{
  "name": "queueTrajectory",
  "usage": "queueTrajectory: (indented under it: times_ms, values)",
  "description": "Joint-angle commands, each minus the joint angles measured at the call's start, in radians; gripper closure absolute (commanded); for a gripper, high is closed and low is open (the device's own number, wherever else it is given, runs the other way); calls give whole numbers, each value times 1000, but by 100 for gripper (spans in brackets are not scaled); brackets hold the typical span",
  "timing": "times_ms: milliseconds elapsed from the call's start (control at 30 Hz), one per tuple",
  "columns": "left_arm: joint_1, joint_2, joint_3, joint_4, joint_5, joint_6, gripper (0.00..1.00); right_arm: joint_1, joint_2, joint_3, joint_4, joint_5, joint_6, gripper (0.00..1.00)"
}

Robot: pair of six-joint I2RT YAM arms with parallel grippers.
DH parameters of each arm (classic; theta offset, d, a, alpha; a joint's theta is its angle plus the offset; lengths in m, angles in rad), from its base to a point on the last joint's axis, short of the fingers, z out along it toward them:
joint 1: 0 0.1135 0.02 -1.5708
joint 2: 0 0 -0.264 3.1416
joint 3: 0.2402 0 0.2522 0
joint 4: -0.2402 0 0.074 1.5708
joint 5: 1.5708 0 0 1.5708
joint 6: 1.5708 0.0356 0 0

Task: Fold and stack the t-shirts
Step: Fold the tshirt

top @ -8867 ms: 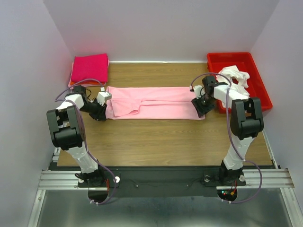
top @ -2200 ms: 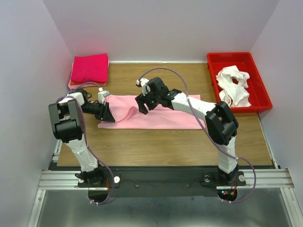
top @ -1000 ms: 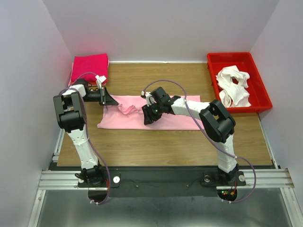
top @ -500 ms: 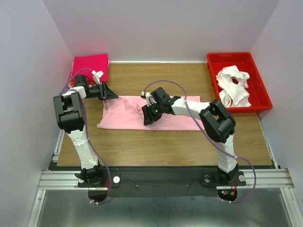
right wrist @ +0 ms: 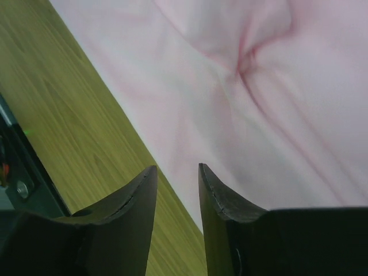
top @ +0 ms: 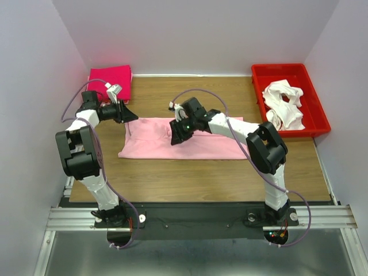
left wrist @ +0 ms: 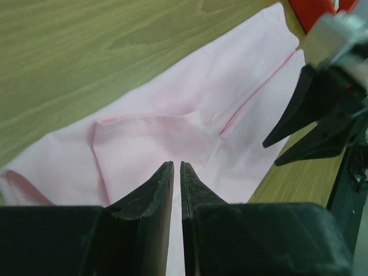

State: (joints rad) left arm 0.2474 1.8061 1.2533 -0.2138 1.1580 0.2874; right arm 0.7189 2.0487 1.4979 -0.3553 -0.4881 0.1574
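The light pink t-shirt lies long and flat across the middle of the wooden table. The right gripper hangs over it, fingers apart, empty. The left gripper, by its left end, shows only a thin gap and seems empty.

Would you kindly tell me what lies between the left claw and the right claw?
The left part of the light pink t-shirt, a flap folded over it. Top and left wrist views show it between the left claw and the right claw.
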Motion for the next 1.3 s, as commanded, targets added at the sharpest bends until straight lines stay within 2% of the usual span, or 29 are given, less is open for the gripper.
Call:
queueTrajectory:
  times_ms: [0, 200, 367, 600, 767, 867, 1000, 1133, 1267]
  values:
    - [-22, 16, -51, -24, -29, 29, 79, -15, 19, 200, 30, -43, 28, 62]
    - [-42, 35, -86, 56, -92, -33, 80, -13, 215, 445, 91, -144, 155, 72]
    - [-40, 59, -89, 59, -118, -37, 80, -15, 359, 556, 114, -172, 220, 73]
    - [-42, 87, -112, 62, -222, -31, 80, -68, 487, 546, 139, -125, 251, 74]
    - [-46, 137, -95, 60, -310, -42, 83, -108, 513, 519, 154, -185, 294, 74]
    - [-59, 191, -51, 44, -362, -47, 86, -110, 492, 507, 157, -247, 320, 72]
    - [-71, 243, 37, 31, -414, -62, 89, -113, 383, 475, 156, -322, 329, 64]
    - [-100, 268, 184, 1, -475, -37, 89, -159, 212, 383, 133, -308, 277, 47]
    - [-145, 237, 365, -104, -492, 5, 85, -275, 84, 335, -54, -213, 40, 40]
